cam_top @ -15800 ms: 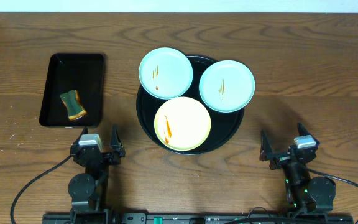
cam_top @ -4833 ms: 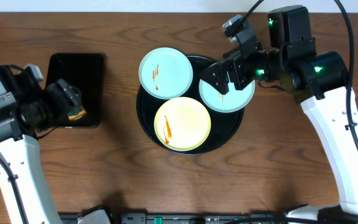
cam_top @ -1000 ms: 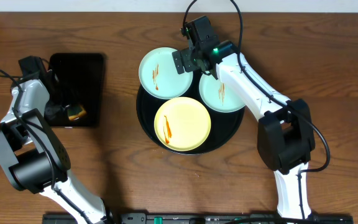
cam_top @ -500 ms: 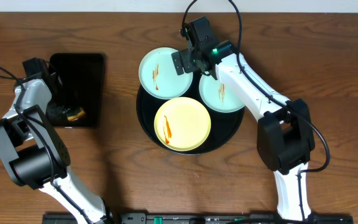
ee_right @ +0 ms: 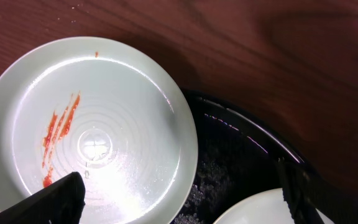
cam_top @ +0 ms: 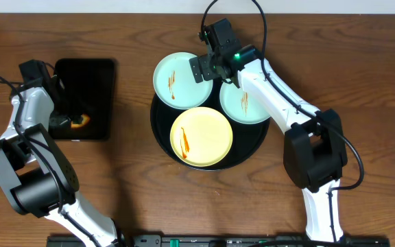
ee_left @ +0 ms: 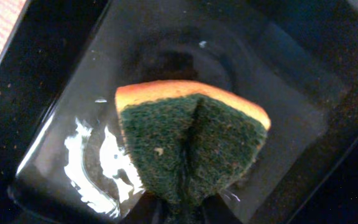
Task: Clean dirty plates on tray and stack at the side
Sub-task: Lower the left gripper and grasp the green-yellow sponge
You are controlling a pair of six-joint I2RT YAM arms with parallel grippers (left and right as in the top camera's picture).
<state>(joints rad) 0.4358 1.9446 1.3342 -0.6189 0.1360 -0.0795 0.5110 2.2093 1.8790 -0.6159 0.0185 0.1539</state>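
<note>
While the left gripper pinches the sponge, the right gripper gapes wide over a flat-lying mint plate.

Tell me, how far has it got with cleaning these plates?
Nothing looks done: both mint plates and the yellow plate sit streaked on the round tray. In hand: the left gripper pinches the sponge in the rectangular tray, while the right gripper hovers open over one mint plate. Left: wiping all three and stacking them.
</note>
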